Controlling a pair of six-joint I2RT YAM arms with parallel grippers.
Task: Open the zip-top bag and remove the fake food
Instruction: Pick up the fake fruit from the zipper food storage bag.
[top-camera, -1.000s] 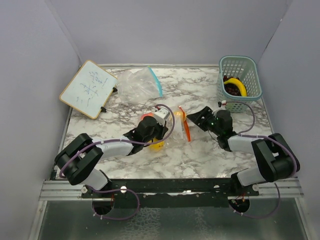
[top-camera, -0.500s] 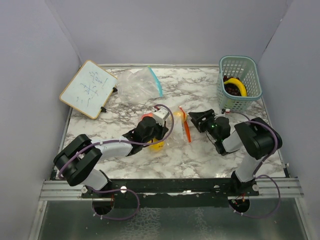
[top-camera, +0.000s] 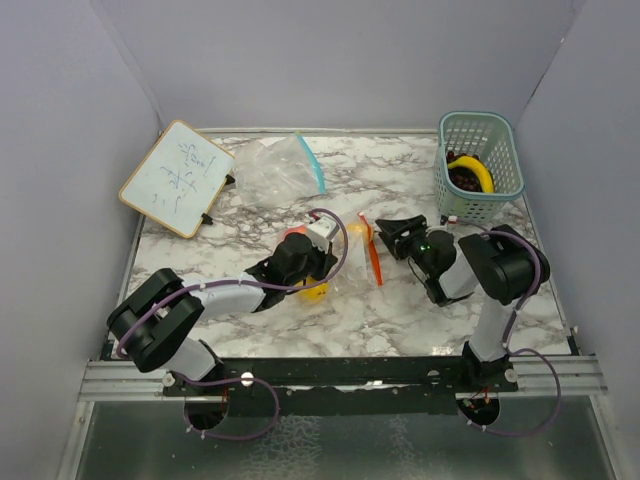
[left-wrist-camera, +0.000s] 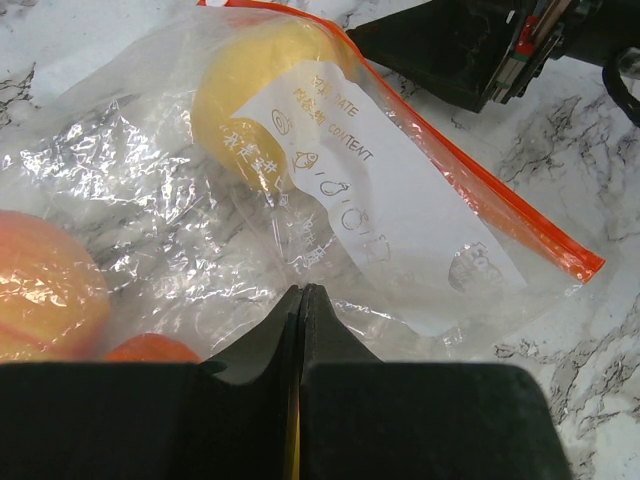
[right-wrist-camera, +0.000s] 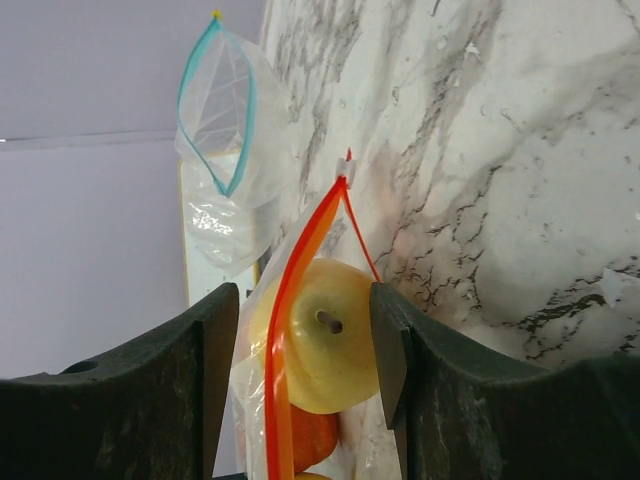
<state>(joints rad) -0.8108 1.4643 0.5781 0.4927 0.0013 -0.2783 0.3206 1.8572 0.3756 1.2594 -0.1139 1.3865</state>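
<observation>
Bag (top-camera: 348, 268) sits mid-counter (top-camera: 400, 310) between my two arms, its orange zip (top-camera: 373, 258) turned toward the right one, with the fruit inside it.

Starting on the left, my left fingers (left-wrist-camera: 262, 345) are closed tight. From the wrist view they look to be pinching a fold of film at the end away from the zip, with a peach (left-wrist-camera: 40, 290) and a tomato (left-wrist-camera: 150, 350) just beside them. That hold is my first worry — thin, slick plastic in a narrow pinch can slide out the moment the other arm pulls. Then the whole bag would travel instead of giving anything up.

Further right, a yellow fruit (right-wrist-camera: 315, 335) sits right in the mouth, where the zip looks parted into two strips. My right fingers (right-wrist-camera: 470, 400) stand about half open, one on either side of that fruit, gripping nothing that I can see. If they close here, I think they may catch a zip strip or some film along with the fruit, and the pull would drag the bag. The fruit is also round and glossy — squeezed off-centre, it could pop free, back into the bag or rolling across the counter.

Far right, the basket (top-camera: 476, 117) holds a banana (top-camera: 482, 172), well apart from all this.
</observation>
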